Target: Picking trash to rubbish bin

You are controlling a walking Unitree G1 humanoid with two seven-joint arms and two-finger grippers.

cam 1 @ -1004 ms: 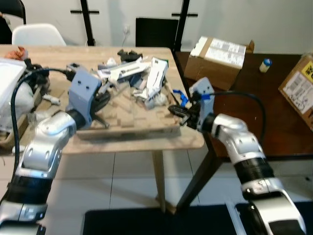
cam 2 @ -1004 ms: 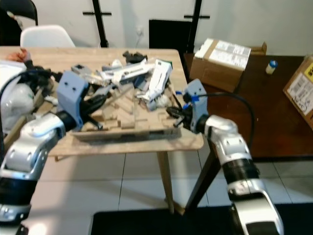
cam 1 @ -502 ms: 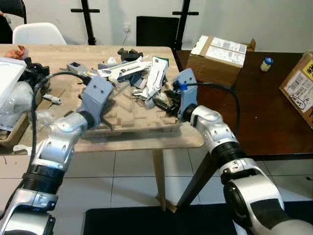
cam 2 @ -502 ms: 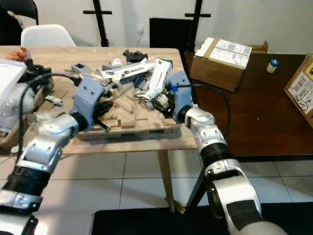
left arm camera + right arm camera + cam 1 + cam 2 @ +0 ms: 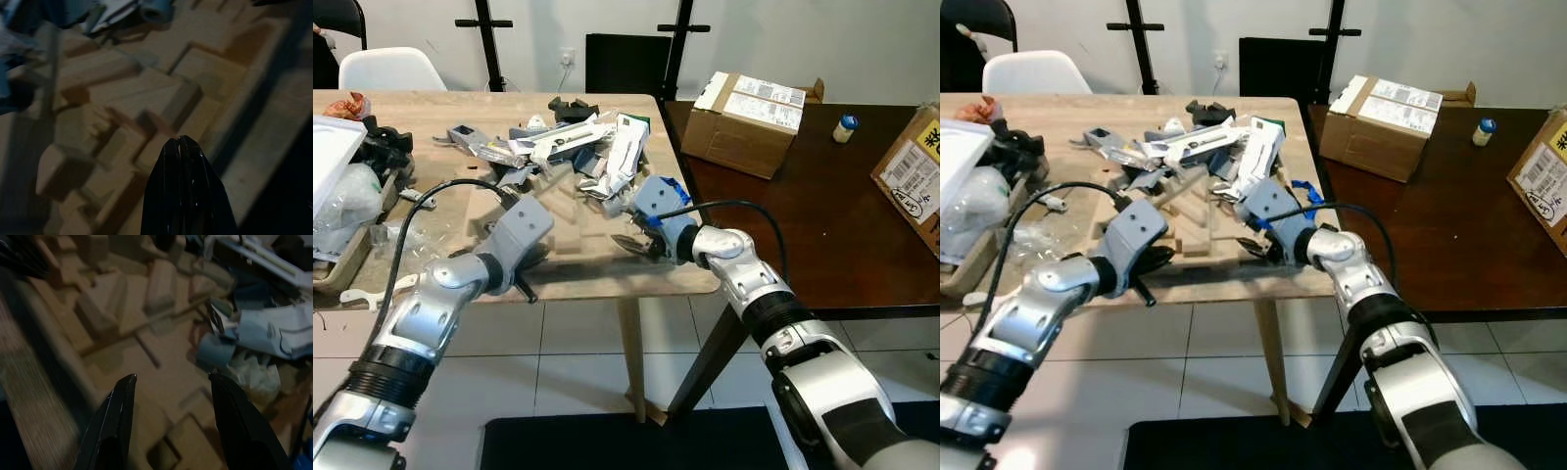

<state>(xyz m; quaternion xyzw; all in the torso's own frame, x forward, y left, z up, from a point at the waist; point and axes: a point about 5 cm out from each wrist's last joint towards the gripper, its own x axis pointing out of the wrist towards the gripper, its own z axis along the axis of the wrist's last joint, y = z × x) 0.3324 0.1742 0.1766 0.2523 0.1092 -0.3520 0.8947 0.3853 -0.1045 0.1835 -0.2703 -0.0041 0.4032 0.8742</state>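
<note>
Light wooden worktop [image 5: 401, 113] carries everything; landmark is the wooden tray of blocks [image 5: 570, 227] at its front edge. Dark brown table [image 5: 822, 225] sits to the right of the tray, with a cardboard box [image 5: 747, 110] on it and a small bottle [image 5: 843, 128] further right. White chair [image 5: 389, 69] is behind the worktop, well left of the tray.

Trash pile [image 5: 578, 147], mixed white and blue packaging with dark bits, lies heaped on the tray's far side, spilling over its back rim. Probably dumped there loose, hence the tangle. No rubbish bin seen, so nothing is binned yet by my reading.

Both arms are low over the tray, likely positioned to pick from the heap.

Right hand [image 5: 636, 243] is at the tray's right front corner, just short of the pile. Right wrist view shows its fingers [image 5: 115, 421] spread wide apart, nothing between them, aimed over the blocks toward crumpled white and blue scraps [image 5: 274, 335].

Left hand [image 5: 514, 279] is at the tray's left front edge. Left wrist view shows its fingertips [image 5: 182, 147] pressed together, empty, hovering over wooden blocks; contact with the tray unclear.
</note>
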